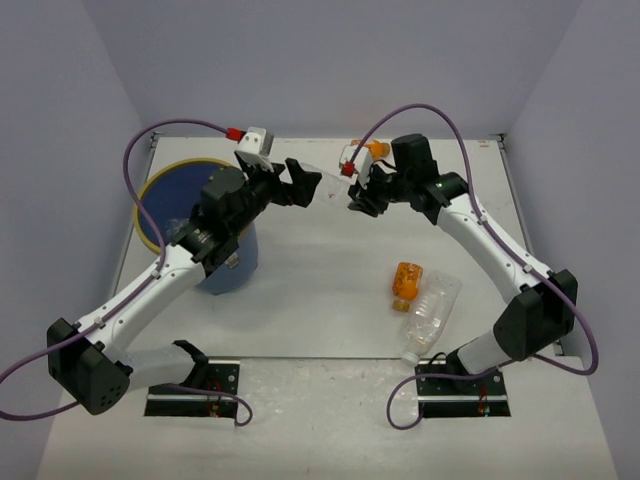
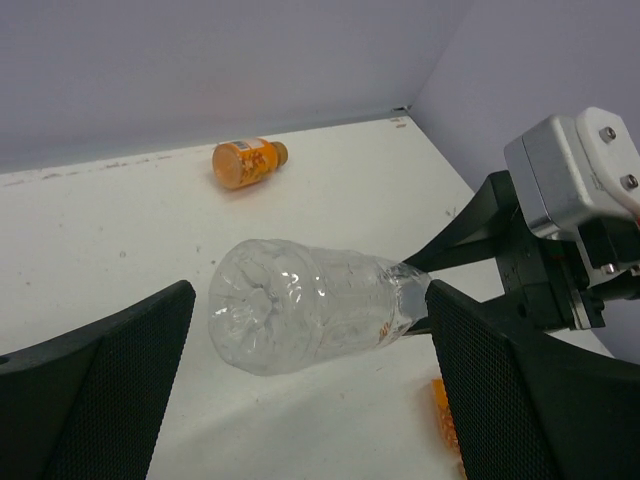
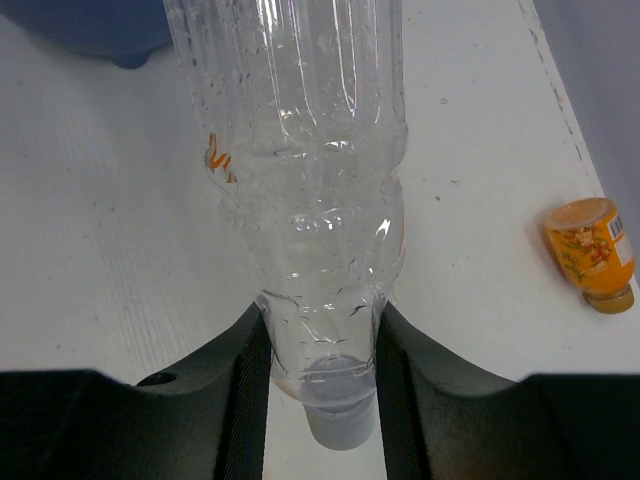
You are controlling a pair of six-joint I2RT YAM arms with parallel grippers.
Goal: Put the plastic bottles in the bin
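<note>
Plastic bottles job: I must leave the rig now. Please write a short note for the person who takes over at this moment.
Right end effector: shut on the neck of the clear bottle, held above the table.
Left end effector: open, fingers either side of that bottle's base, not gripping.
On the table: near orange bottle, far orange bottle, second clear bottle.
Bin: a clear bottle partly visible inside; left arm hides part.
Done: one clear bottle in the bin. Left: the other four bottles.

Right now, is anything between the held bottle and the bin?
Only the left arm: the left gripper, open, straddles the base of the bottle, and the arm crosses the right side of the bin. The right gripper grips the bottle's neck. Nothing loose lies between.
</note>
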